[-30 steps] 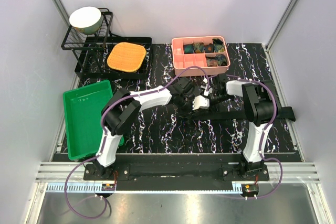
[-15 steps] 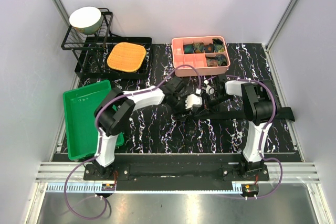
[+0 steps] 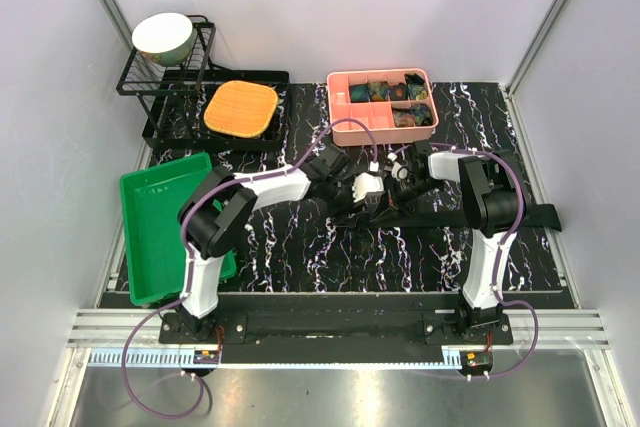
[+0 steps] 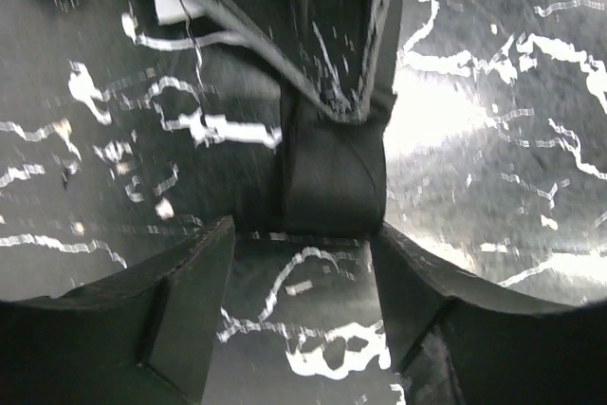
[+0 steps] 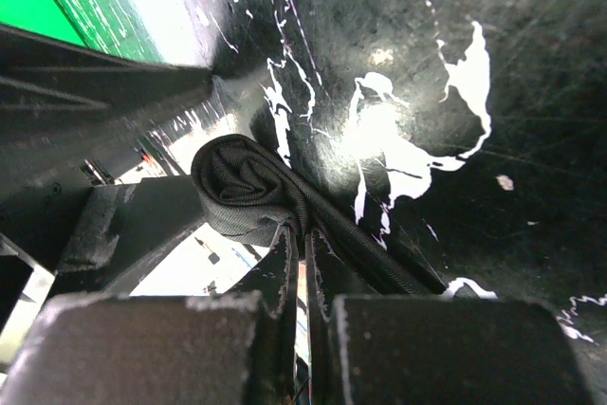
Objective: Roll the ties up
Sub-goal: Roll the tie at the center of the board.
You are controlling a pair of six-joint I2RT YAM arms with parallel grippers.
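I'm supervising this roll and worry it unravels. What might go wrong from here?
The left gripper is open, so only the shut right gripper pinches the tie at its rolled end; a slip may let the roll spring loose. The unrolled length runs beneath the right arm and might snag when pulled.

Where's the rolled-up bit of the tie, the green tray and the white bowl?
tie [image 5: 242,187]: right wrist view, on its rolled-up end.
green tray [image 3: 155,217]: top view, on its bare floor.
white bowl [image 3: 162,31]: top view, on its white inside.
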